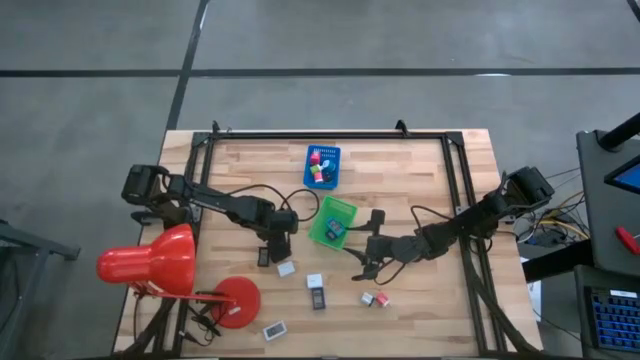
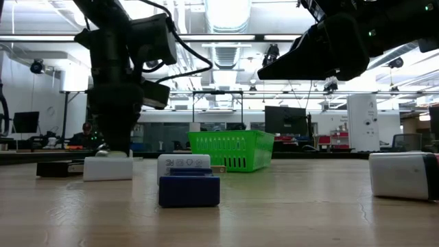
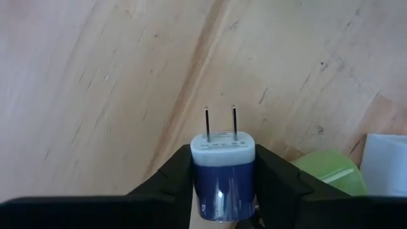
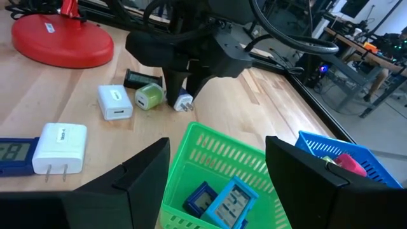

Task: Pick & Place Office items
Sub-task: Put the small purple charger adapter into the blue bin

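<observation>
My left gripper (image 3: 222, 184) points down at the table's middle left (image 1: 279, 238) and is shut on a small blue-and-white plug charger (image 3: 222, 166) with two prongs. Other office items lie on their flat sides beside it: a green round piece (image 4: 149, 95), a white charger (image 4: 115, 102) and a dark flat piece (image 4: 137, 77). My right gripper (image 4: 219, 175) stands open just right of the green tray (image 1: 332, 222), its fingers wide apart with nothing between them. The tray holds blue pieces (image 4: 219, 200). My left gripper pinches the charger's blue body (image 3: 210, 181) between its two fingers, one on each side. The fingers come from above, pointing down. The charger lies level with its prongs (image 3: 220, 122) sticking out sideways. Whether it rests on the wood or hangs just above it, I cannot tell.
A red desk lamp (image 1: 160, 262) stands at the near left, its round base (image 1: 238, 300) by the front edge. A blue tray (image 1: 322, 166) with coloured pieces sits at the far middle. More small pieces lie near the front (image 1: 318, 298), (image 1: 374, 299), (image 1: 273, 329).
</observation>
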`<state>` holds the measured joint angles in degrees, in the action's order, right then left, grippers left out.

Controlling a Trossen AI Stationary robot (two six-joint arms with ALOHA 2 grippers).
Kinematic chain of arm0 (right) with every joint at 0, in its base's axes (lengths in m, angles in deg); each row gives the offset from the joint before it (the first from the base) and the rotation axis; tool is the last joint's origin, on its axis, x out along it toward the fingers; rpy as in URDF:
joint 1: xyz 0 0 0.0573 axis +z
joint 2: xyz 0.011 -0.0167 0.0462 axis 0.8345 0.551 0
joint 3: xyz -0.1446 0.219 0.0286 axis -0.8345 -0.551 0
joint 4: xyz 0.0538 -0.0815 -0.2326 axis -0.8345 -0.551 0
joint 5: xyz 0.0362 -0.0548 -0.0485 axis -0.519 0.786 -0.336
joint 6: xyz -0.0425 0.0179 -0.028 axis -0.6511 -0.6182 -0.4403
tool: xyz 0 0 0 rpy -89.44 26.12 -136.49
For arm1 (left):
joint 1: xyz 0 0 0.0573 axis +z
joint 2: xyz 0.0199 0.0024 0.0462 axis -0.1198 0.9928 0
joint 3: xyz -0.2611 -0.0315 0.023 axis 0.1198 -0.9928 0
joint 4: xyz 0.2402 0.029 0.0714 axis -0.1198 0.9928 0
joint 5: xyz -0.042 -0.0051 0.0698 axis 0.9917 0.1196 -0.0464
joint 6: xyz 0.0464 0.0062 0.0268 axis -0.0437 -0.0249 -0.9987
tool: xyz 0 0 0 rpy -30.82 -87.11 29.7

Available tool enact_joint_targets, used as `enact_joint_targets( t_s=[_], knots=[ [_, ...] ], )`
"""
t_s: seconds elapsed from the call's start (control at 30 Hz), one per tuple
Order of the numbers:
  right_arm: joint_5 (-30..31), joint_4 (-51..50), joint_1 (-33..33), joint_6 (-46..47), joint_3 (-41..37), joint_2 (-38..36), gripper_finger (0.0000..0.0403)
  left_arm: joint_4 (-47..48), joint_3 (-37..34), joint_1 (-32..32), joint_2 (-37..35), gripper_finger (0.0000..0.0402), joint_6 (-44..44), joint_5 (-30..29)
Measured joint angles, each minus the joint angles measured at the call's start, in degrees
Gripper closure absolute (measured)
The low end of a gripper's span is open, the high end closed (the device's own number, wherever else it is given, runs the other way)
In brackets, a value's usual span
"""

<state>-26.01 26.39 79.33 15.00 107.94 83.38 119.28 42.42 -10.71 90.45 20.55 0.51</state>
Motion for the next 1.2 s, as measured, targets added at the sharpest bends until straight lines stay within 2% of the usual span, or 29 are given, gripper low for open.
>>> enact_joint_targets(
  t_s=[0.17, 0.37, 0.63, 0.77, 1.0, 1.2],
  knots=[
    [0.0, 0.0, 0.0, 0.0, 0.0, 0.0, 0.0155, -1.9, -0.7, -0.1, -0.3, 0.0277, -3.6, 0.2],
    [0.0, 0.1, 0.0, 0.0, 0.0, 0.0, 0.0156, -12.1, -3.8, -0.1, -2.5, 0.0277, -7.8, 0.1],
    [-0.1, 0.9, 0.0, -0.3, 0.0, 0.0, 0.0158, -23.8, -11.8, 0.0, -9.6, 0.0277, -11.0, -1.2],
    [-0.1, 1.6, 0.0, -1.1, 0.0, 0.0, 0.0161, -30.4, -17.4, 0.3, -14.7, 0.0277, -11.6, -4.2],
    [-0.4, 3.5, 0.0, -1.4, 0.0, 0.0, 0.0163, -52.8, -28.5, 1.9, -22.9, 0.0277, -17.9, -4.8],
    [-0.6, 6.7, -0.1, -2.5, -0.2, 0.3, 0.0168, -66.0, -34.1, 4.1, -24.9, 0.0277, -24.8, -4.8]
  ],
)
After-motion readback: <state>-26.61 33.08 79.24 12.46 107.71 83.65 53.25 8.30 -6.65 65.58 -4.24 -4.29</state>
